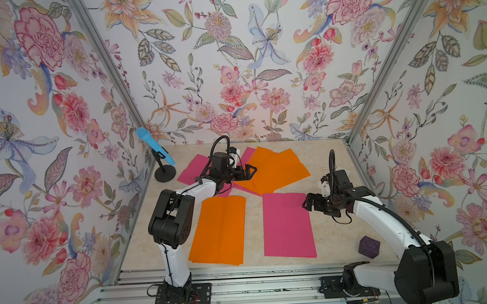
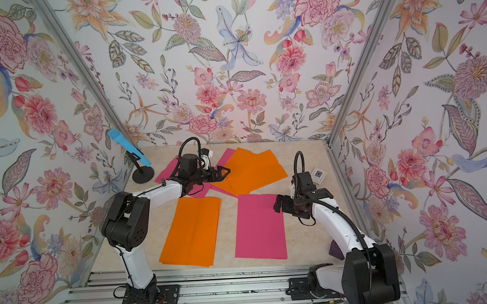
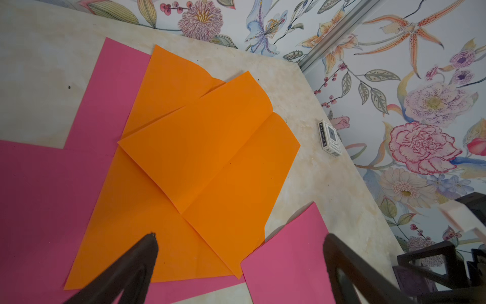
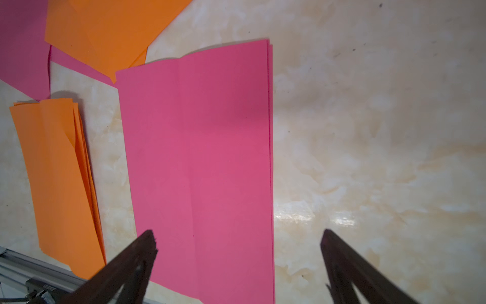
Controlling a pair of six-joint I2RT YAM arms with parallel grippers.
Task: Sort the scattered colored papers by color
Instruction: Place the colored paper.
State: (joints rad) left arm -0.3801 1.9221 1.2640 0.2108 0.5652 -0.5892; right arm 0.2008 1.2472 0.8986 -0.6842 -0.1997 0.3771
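1. Left arm (image 1: 181, 194) and right arm (image 1: 383, 217): white links, black joint housings.
2. Behind the jaws of each, a black cable (image 1: 221, 136) makes a loop.
3. The left gripper (image 3: 239, 235) has dark pointed fingers (image 3: 139, 260).

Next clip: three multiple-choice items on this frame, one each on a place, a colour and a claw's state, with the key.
1. The purple cube sits: A) near edge, robot's right side; B) far left corner; C) centre.
2. The neat stack partly under the right claw is: A) orange; B) pink; C) blue.
3. The left claw is: A) shut on a sheet; B) open and empty; C) shut and empty.
Key: 1 A, a top view shows it there; 2 B, the right wrist view shows it pink; 3 B, its jaws stand apart over the orange sheets, gripping nothing.
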